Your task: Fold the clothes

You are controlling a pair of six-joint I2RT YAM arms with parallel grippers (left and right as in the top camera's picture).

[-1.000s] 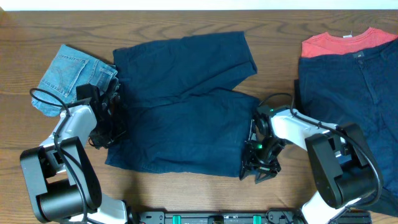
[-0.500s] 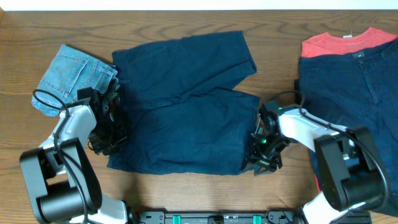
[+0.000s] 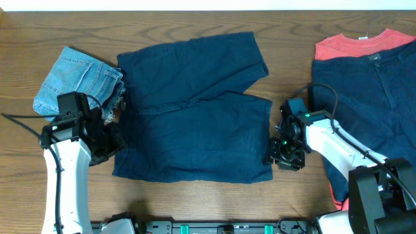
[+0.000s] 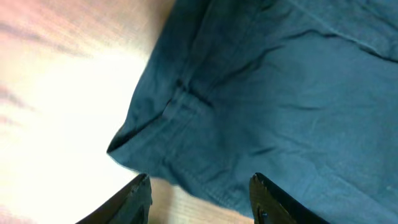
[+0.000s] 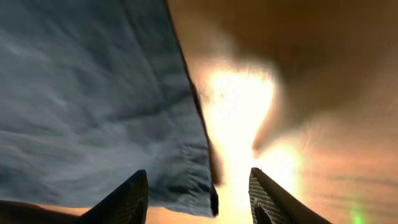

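Dark navy shorts [image 3: 195, 110] lie spread flat in the middle of the table, waistband to the left, legs to the right. My left gripper [image 3: 104, 146] is open and empty just left of the shorts' front left corner [image 4: 180, 99], lifted off it. My right gripper [image 3: 281, 156] is open and empty beside the hem corner [image 5: 186, 180] of the near leg, apart from the cloth.
Folded light denim jeans [image 3: 75, 81] lie at the back left, near my left arm. A pile with a red shirt [image 3: 364, 44] and dark navy garment [image 3: 370, 97] fills the right side. Bare wood [image 3: 195, 201] runs along the front edge.
Both grippers have let go of the shorts and the left one has lifted away. The near edge of the shorts now lies flat on the table.
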